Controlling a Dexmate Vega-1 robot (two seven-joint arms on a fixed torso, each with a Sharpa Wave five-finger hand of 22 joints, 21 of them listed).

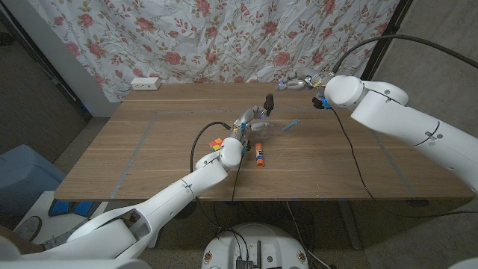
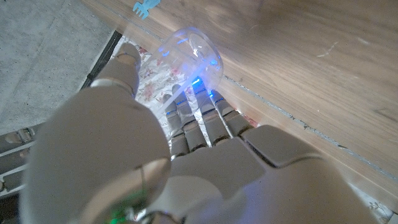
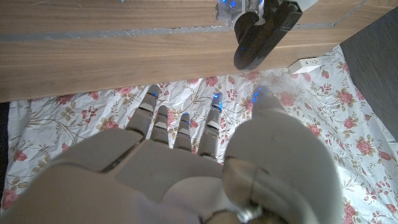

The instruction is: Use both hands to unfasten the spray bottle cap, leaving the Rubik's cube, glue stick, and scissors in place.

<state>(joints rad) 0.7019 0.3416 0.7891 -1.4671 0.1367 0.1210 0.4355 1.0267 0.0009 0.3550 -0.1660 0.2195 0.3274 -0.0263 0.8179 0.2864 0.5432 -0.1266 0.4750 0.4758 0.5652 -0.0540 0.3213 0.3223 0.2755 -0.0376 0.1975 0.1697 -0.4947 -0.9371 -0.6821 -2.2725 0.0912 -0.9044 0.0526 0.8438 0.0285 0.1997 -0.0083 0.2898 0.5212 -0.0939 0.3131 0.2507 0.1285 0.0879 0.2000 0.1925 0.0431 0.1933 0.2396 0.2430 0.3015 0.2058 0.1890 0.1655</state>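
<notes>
Steadying the clear bottle (image 1: pixel 261 123) mid-tabletop (image 1: pixel 149 149), the left hand (image 1: pixel 246 121) wraps its body so the cap (image 1: pixel 269 101) stands free for the right hand (image 1: pixel 302 82), raised well apart, fingers spread, holding nothing.

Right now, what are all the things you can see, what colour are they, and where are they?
spray bottle: one, clear, mid-table
cap: one, black, on the bottle
Rubik's cube: one, many colours, nearer the robot and left of the bottle
glue stick: one, orange, lying nearer the robot than the bottle
scissors: one, light blue, right of the bottle; too small to see well
cable: one, black, across the table's right part
power strip: one, white, far left corner
table: one, brown wood
curtain: one, white with red flowers, behind the table
left robot hand: one, white, holds the bottle
right robot hand: one, white, fingers apart, near the far edge
</notes>
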